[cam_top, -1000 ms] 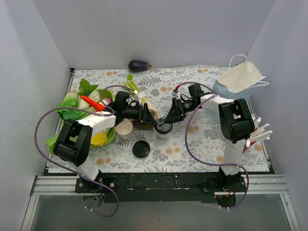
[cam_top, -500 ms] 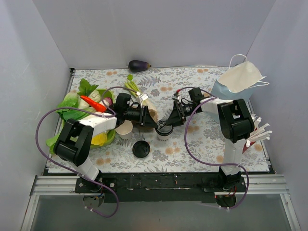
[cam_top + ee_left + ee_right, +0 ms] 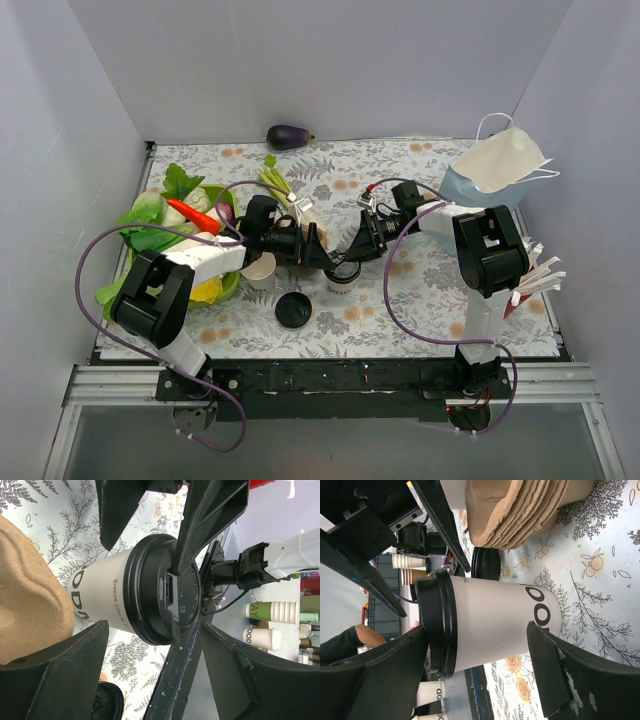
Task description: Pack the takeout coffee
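Observation:
The takeout coffee, a white paper cup with a black dome lid and dark print, stands upright mid-table between both arms. In the left wrist view the takeout coffee sits between the jaws of my left gripper, which are spread wide. My left gripper is right beside the cup on its left. My right gripper is open around the takeout coffee. One finger rests at the lid top, the other stands beside the cup's lower wall.
A stack of brown pulp cup carriers lies just behind the cup. A lidless white cup and a loose black lid sit to its left front. A green bowl of vegetables is at the left, and a light blue bag with white handles at the back right.
My left gripper has slid right toward the cup and its jaws have widened. The right gripper has stayed at the cup, open.

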